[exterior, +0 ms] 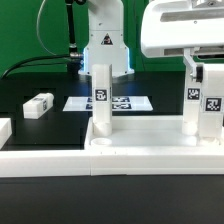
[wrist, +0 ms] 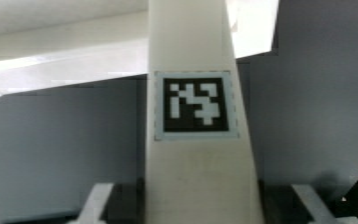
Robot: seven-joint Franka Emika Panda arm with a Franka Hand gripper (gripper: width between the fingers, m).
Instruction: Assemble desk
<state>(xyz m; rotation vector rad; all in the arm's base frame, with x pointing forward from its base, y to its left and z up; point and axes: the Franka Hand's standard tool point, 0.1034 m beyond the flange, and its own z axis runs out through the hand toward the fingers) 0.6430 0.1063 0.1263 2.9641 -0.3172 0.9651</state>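
At the frame's right, the right leg (exterior: 205,100) is straddled by the gripper (exterior: 197,66), jaws closed on it from both sides. The centre leg (exterior: 101,95) is stood upright on the desk top (exterior: 55,160).

1. You'll see the desk top (exterior: 150,152) as smooth white plastic, with a soft sheen along its raised rim.
2. The middle leg (exterior: 102,125), end leg (exterior: 205,128) and loose leg (exterior: 38,105) share that plain white plastic look, their faces even apart from their black-and-white tags.
3. Up close, the tag (wrist: 195,105) looks like a flat, matt, paper-like print in black and white.
4. Your bench (exterior: 45,135) is black and matt; you can't tell its material.
5. The marker board (exterior: 75,103) appears thin, white and matt.
6. The robot base (exterior: 103,45) has a glossy white shell.
7. The backdrop (exterior: 30,40) is flat, matt green.
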